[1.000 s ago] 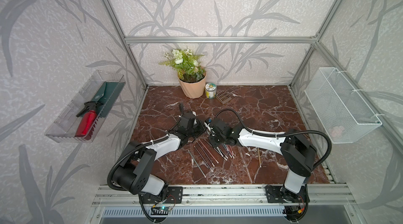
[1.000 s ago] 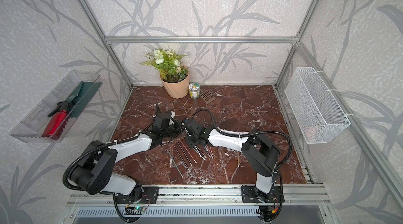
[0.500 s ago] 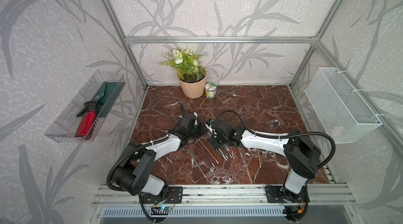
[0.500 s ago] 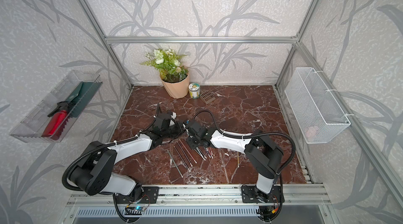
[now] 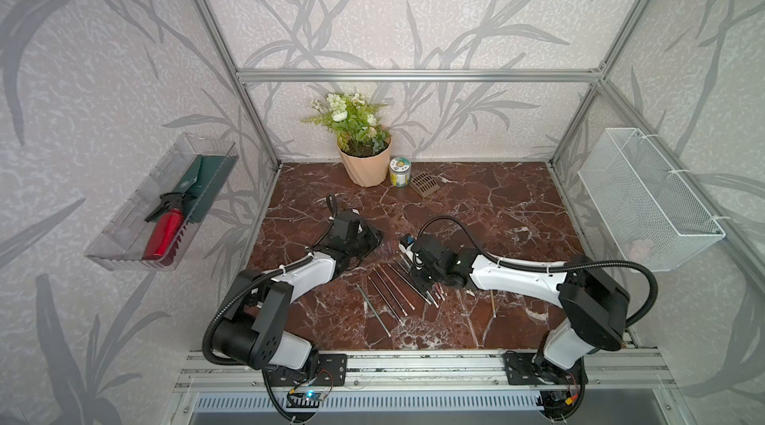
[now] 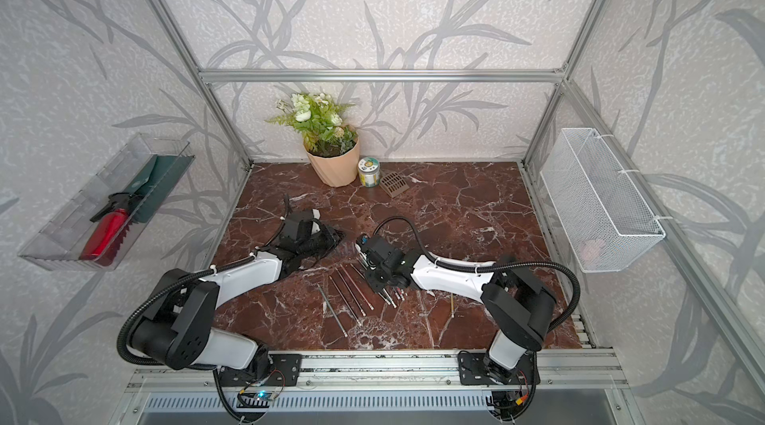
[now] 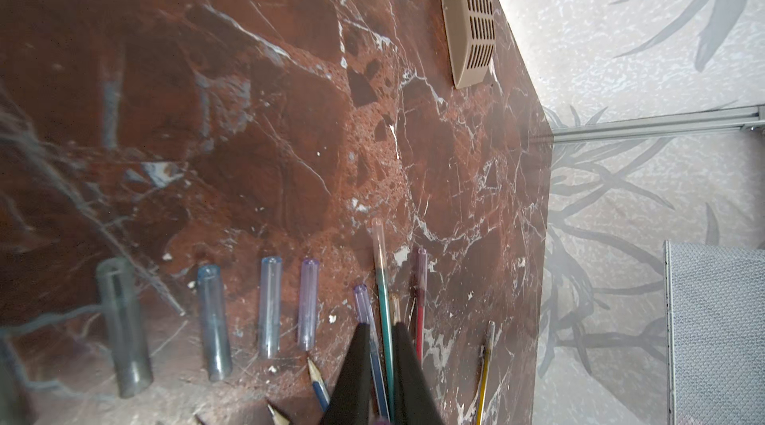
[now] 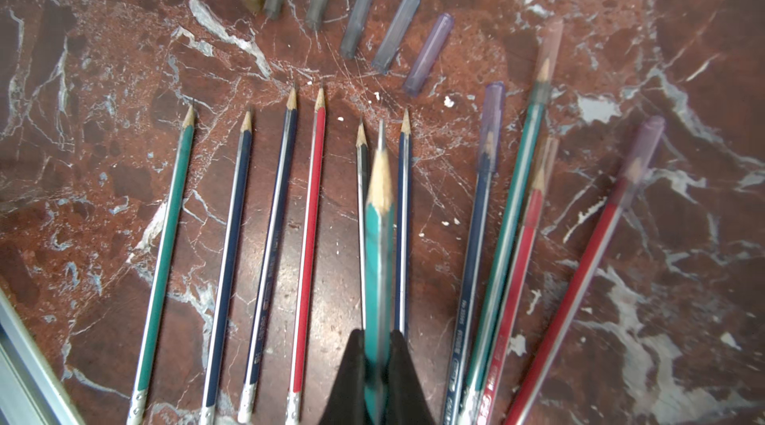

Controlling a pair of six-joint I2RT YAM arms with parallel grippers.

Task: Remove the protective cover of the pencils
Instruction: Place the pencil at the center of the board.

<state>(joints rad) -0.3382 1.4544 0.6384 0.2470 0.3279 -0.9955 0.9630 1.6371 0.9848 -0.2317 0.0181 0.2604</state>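
My right gripper (image 8: pixel 376 334) is shut on a green pencil (image 8: pixel 378 211) whose bare sharpened tip points away from it. It hovers low over the row of pencils (image 5: pixel 393 294). Several of them lie uncapped (image 8: pixel 306 236). Others beside them wear a purple protective cover (image 8: pixel 492 112). Several loose caps (image 8: pixel 393 29) lie in a row past the tips. My left gripper (image 7: pixel 378 325) faces the right one (image 5: pixel 414 274) across that row, its jaws close together. Only a purple bit of a cap shows deep between its fingers. A yellow pencil (image 5: pixel 492 303) lies apart.
At the back of the marble table stand a flower pot (image 5: pixel 366 166), a small tin (image 5: pixel 399 172) and a brown vent grille (image 5: pixel 424 184). A wire basket (image 5: pixel 645 203) hangs on the right wall. A clear tray (image 5: pixel 124 245) with a red bottle hangs on the left wall.
The two grippers have drawn apart. My right gripper has pulled back to the right and toward the front with the green pencil. The left one has moved back to the left.
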